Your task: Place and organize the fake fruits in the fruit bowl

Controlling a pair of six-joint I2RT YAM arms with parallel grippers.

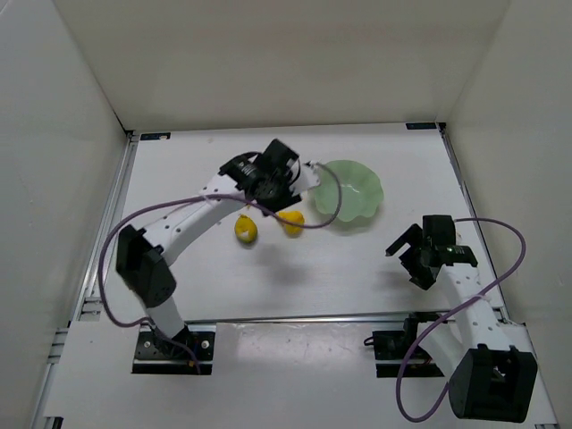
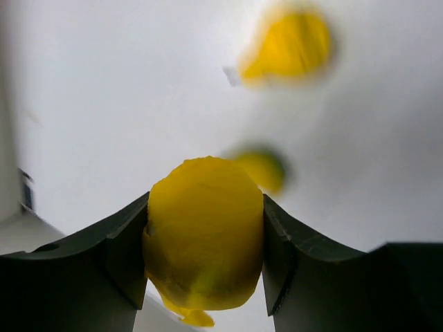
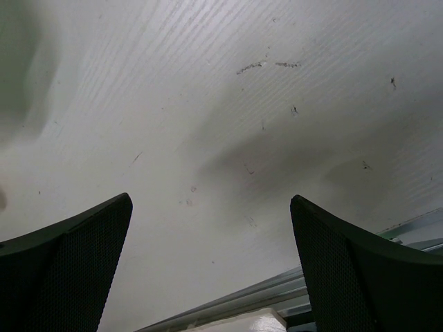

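Observation:
In the left wrist view a yellow fake fruit (image 2: 205, 242) fills the gap between the dark fingers of my left gripper (image 2: 205, 214), which is shut on it. Beyond it, two more fake fruits lie blurred on the white table: a pear-shaped one (image 2: 291, 47) and a smaller one (image 2: 261, 170). From above, these two (image 1: 247, 229) (image 1: 292, 221) lie just below my left gripper (image 1: 266, 185), which hides the held fruit. The mint-green fruit bowl (image 1: 357, 192) stands to its right with nothing in it. My right gripper (image 1: 413, 255) hangs open over bare table, nothing between its fingers (image 3: 76, 263).
White walls enclose the table on three sides. A metal rail (image 3: 277, 294) runs along the near table edge under my right gripper. A purple cable (image 1: 192, 204) loops along the left arm.

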